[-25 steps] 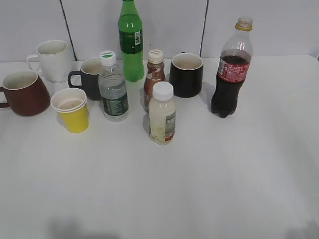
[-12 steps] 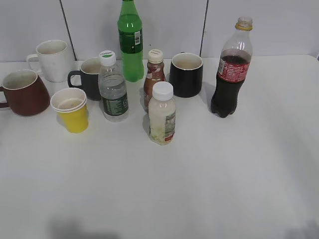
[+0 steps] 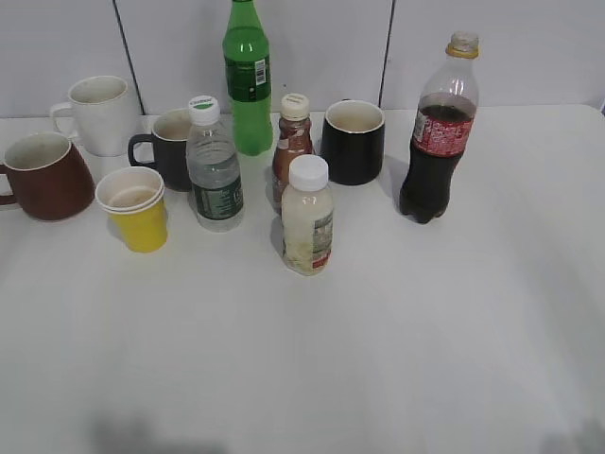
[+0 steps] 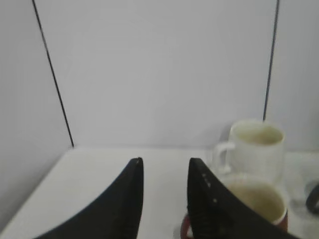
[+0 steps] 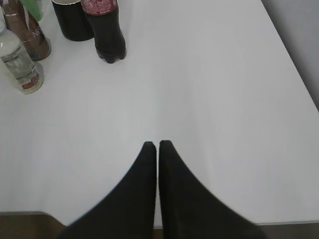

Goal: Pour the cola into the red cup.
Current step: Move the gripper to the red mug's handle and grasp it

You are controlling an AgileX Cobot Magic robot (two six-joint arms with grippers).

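The cola bottle (image 3: 437,132) stands upright at the back right of the white table, uncapped, with a red label; its lower part shows in the right wrist view (image 5: 105,30). The red cup (image 3: 45,176) sits at the far left, and part of it shows in the left wrist view (image 4: 259,199) behind my right finger. My left gripper (image 4: 165,162) is open and empty, just left of the red cup. My right gripper (image 5: 157,144) is shut and empty over bare table, well short of the cola. Neither gripper shows in the exterior view.
A white mug (image 3: 101,113), a dark grey mug (image 3: 168,147), a yellow paper cup (image 3: 135,208), a water bottle (image 3: 214,165), a green bottle (image 3: 248,80), a small brown bottle (image 3: 292,142), a milky bottle (image 3: 307,218) and a black mug (image 3: 354,142) stand between cup and cola.
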